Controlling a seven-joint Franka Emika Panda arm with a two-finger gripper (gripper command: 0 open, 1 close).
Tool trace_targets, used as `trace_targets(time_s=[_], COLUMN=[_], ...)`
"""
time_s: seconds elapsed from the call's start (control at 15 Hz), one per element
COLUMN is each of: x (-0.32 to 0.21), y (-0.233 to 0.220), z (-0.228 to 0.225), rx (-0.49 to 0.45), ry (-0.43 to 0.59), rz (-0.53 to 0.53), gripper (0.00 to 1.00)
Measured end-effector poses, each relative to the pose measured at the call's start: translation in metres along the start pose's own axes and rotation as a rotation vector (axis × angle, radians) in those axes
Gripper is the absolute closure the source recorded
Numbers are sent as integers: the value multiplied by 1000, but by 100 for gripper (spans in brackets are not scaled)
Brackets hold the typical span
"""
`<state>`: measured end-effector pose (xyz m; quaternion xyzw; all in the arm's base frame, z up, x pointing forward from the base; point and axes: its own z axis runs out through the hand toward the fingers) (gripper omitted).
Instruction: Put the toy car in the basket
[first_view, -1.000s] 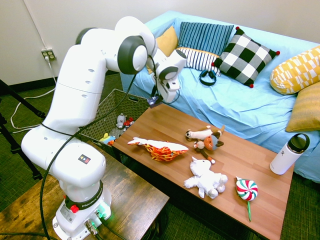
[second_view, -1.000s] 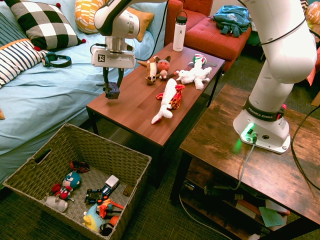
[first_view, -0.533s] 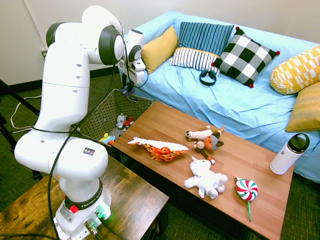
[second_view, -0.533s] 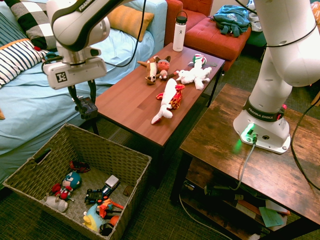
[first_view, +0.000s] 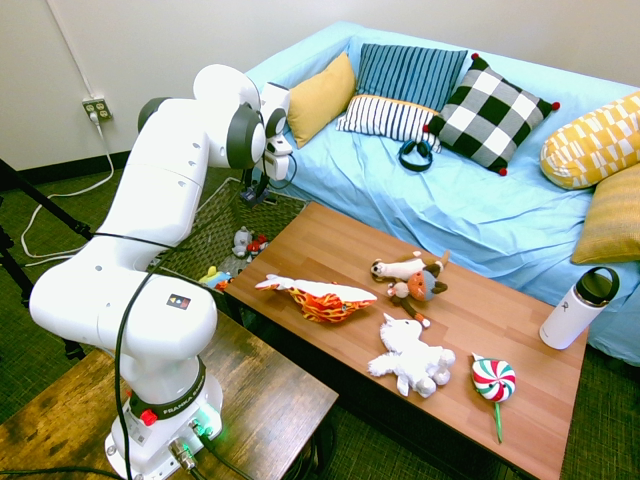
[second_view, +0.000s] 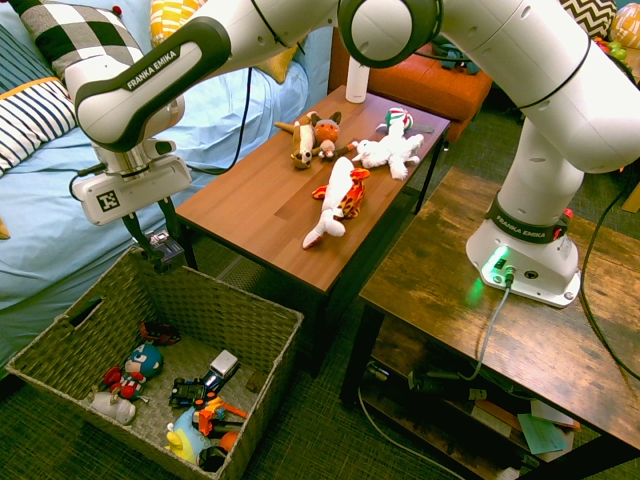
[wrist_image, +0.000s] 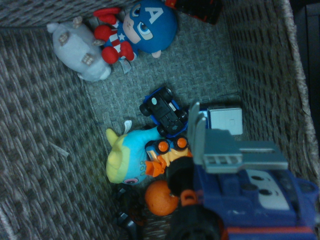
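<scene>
- So the toy car (second_view: 166, 247) is pinched in my jaws right now, hanging in the air just over the far corner of the basket (second_view: 262, 352), right above its braided rim on the sofa side.
- In the wrist view the toy car (wrist_image: 250, 195) fills the lower corner: boxy blue body, grey top piece, dark wheel.
- The gripper (second_view: 158, 245) points mostly down, jaws about half closed on the car, with the white arm stretched out from its base over the counter (second_view: 262, 205).
- Below it the basket floor is already crowded: a Captain America plush (wrist_image: 135, 26), a grey plush (wrist_image: 81, 52), a small blue-and-black car (wrist_image: 164, 110), a yellow-and-blue plush (wrist_image: 127, 157) and some orange bits (wrist_image: 161, 197).
- From the first exterior view I can only see the gripper (first_view: 252, 192) partly, tucked behind the arm's elbow above the basket (first_view: 205, 235).
- On the counter sit the orange-and-white fish plush (first_view: 318, 295), a white plush animal (first_view: 410, 357), a brown moose-like plush (first_view: 415, 280) and a striped lollipop toy (first_view: 493, 380).
- A white bottle (first_view: 580, 307) stands at the far end, and headphones (first_view: 415, 154) lie on the blue sofa (first_view: 480, 205).
</scene>
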<state>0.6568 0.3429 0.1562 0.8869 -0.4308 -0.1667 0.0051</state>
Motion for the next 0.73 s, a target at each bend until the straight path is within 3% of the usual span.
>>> trace_targets(time_s=[0.33, 0.73], x=[18, 83], y=[5, 65], z=[-13, -79], rx=[33, 168], ry=[27, 85], rz=[13, 151], gripper=[0, 0])
